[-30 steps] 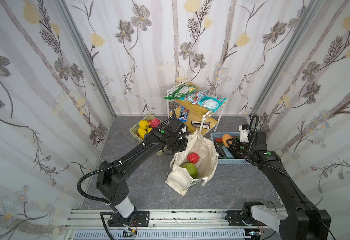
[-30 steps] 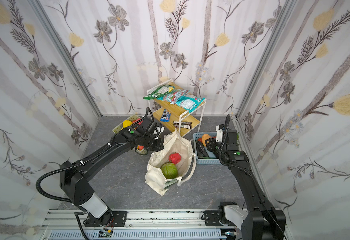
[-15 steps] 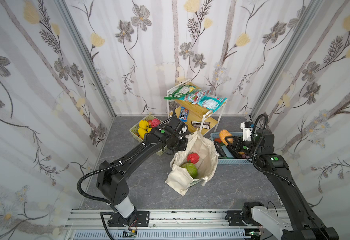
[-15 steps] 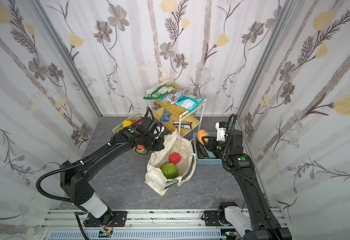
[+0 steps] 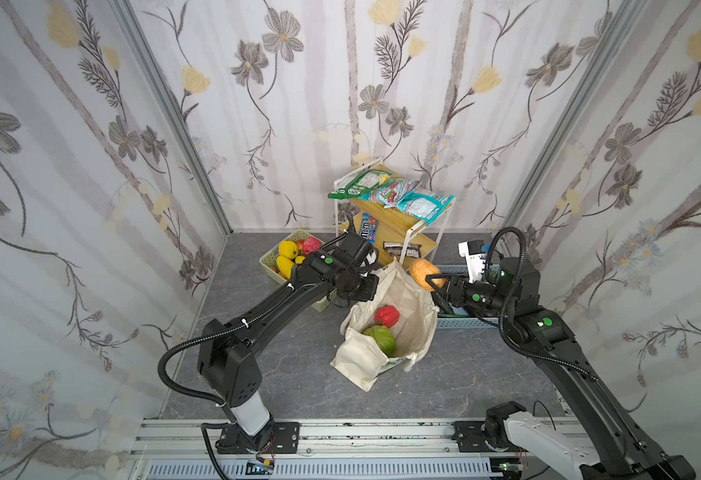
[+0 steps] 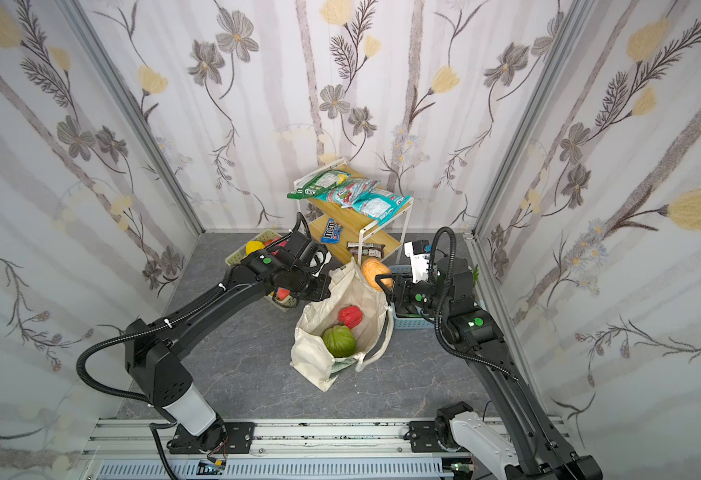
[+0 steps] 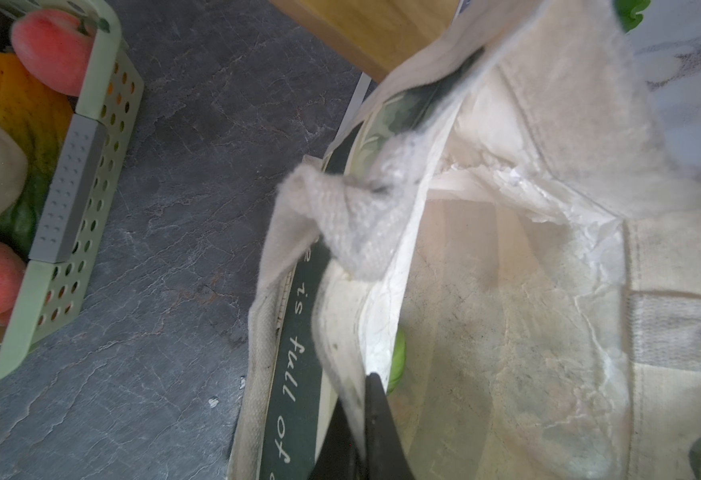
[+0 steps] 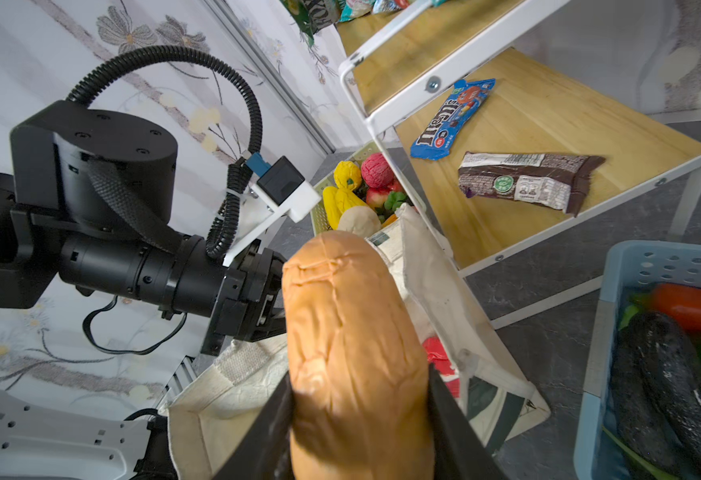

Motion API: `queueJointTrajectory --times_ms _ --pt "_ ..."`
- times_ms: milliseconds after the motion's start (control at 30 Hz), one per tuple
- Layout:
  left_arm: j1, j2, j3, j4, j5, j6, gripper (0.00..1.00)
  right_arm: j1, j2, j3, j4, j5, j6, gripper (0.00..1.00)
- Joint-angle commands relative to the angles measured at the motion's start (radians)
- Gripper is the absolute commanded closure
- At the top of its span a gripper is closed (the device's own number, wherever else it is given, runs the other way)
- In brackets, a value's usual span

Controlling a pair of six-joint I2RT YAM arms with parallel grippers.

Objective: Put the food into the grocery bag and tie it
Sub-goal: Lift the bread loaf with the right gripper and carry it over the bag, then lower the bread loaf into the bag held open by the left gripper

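While the right jaws grip the bread (image 5: 423, 272) by one end just at the 1 o'clock rim of the central bag (image 5: 355, 359) and the left jaws clamp its 11 o'clock rim, an early drop could clip the rim and roll onto the table (image 5: 278, 353).

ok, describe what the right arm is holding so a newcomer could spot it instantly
Find the wooden shelf rack at the back wall, then the cream grocery bag on the floor before it. At the bag's right-hand rim, the right arm's fingers clamp a bread loaf. It is the only golden-tan, scored piece, held in the air, unlike the red pepper and green cabbage inside the bag.
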Motion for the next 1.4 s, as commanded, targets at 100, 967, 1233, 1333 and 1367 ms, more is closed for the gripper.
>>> queueJointTrajectory --times_ms 100,967,1233,1333,1367 --pt "-0.003 0.004 0.017 0.034 -0.013 0.004 1.0 0.081 0.03 0.008 0.054 0.022 0.015 0.58" --pt "-0.01 -0.055 -0.007 0.075 -0.008 -0.002 1.0 0.314 0.236 0.017 -0.022 0.22 -0.06 0.59" --pt "-0.01 -0.08 -0.031 0.102 -0.024 -0.004 1.0 0.369 0.313 0.064 -0.121 0.307 -0.124 0.59" --pt "-0.01 -0.088 -0.039 0.111 -0.024 -0.002 1.0 0.386 0.344 0.074 -0.146 0.313 -0.141 0.59" --pt "-0.01 -0.089 -0.041 0.114 -0.023 -0.001 1.0 0.39 0.352 0.075 -0.149 0.312 -0.144 0.59"
